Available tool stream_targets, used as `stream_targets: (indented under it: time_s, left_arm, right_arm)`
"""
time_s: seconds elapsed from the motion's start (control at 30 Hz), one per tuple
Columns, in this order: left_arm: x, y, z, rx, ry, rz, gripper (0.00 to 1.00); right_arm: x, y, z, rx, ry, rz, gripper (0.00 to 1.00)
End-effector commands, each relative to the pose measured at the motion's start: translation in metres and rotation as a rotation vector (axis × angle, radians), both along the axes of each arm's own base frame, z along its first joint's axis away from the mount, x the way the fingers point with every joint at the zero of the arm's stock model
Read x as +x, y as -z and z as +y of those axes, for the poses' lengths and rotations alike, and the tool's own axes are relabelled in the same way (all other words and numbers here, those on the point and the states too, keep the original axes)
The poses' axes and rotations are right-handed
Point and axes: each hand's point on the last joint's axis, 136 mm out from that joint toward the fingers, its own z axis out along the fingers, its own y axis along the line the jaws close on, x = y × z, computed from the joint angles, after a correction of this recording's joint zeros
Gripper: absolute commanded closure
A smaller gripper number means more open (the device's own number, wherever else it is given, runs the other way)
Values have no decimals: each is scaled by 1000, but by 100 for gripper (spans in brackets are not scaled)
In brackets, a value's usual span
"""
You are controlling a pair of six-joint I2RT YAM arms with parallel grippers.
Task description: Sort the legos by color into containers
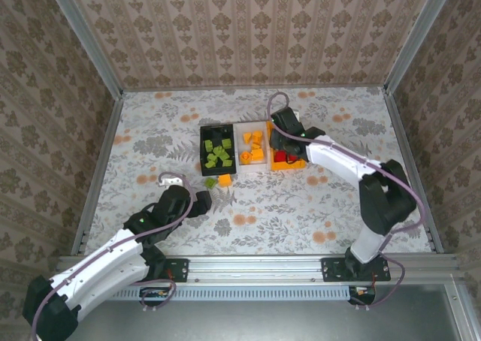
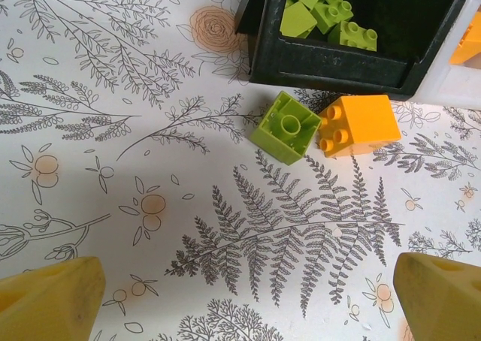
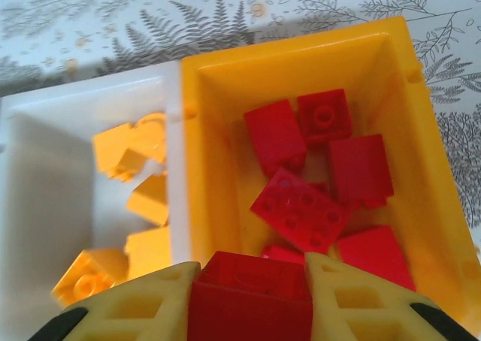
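Clamped in the right gripper [image 3: 252, 270], a red lego [image 3: 252, 303] hung over the orange bin [image 3: 218, 168], while the left gripper [image 2: 248, 292] gaped above a green lego [image 2: 286, 126] and an orange-yellow lego [image 2: 357, 125] beside the black bin [image 2: 331, 64]

Bins [image 1: 235, 147] side by side, bricks [image 1: 218, 152] inside, two loose bricks [image 2: 286, 127] before the leftmost

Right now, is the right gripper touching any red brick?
Touching: the right wrist view shows the right gripper closed on the red brick, both fingers flush against its sides.
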Motion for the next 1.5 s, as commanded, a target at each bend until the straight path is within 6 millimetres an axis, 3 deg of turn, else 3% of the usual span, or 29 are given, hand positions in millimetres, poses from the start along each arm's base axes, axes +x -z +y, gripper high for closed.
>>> stream_targets:
  time_s: [0.0,0.1,0.2,0.33,0.43,0.57,0.67,0.87,1.03,1.23,1.47]
  left_arm:
    - [-1,1,1,-24,-17,17,0]
    - [-1,0,0,-26,-13,19,0]
    - [-1,-2,-2,-29,-4,14,0]
    - [1,-8,-1,-14,0,0,0]
    - [5,-8,-1,0,5,-11,0]
    - [15,-2,-1,54,16,13,1]
    - [27,1,-12,101,58,34,2]
    - [61,5,-26,170,55,18,7]
    - [79,19,-21,221,1,49,17]
    - [79,43,-12,273,-30,125,24]
    - [58,61,14,320,-80,213,29]
  right_arm:
    - [12,11,-11,-73,25,49,66]
    - [21,12,-9,-81,25,55,59]
    - [23,4,-6,-64,15,41,44]
    - [14,-16,-1,-22,-6,-2,30]
    - [-3,-24,9,14,-43,-18,26]
    - [-32,-21,26,56,-99,-21,25]
    - [-48,-14,33,68,-127,-11,24]
    - [-64,-8,30,87,-126,-6,24]
    - [-69,-13,23,82,-119,-24,24]
    - [-72,-25,20,89,-119,-54,24]
    - [-73,-36,19,108,-120,-80,24]
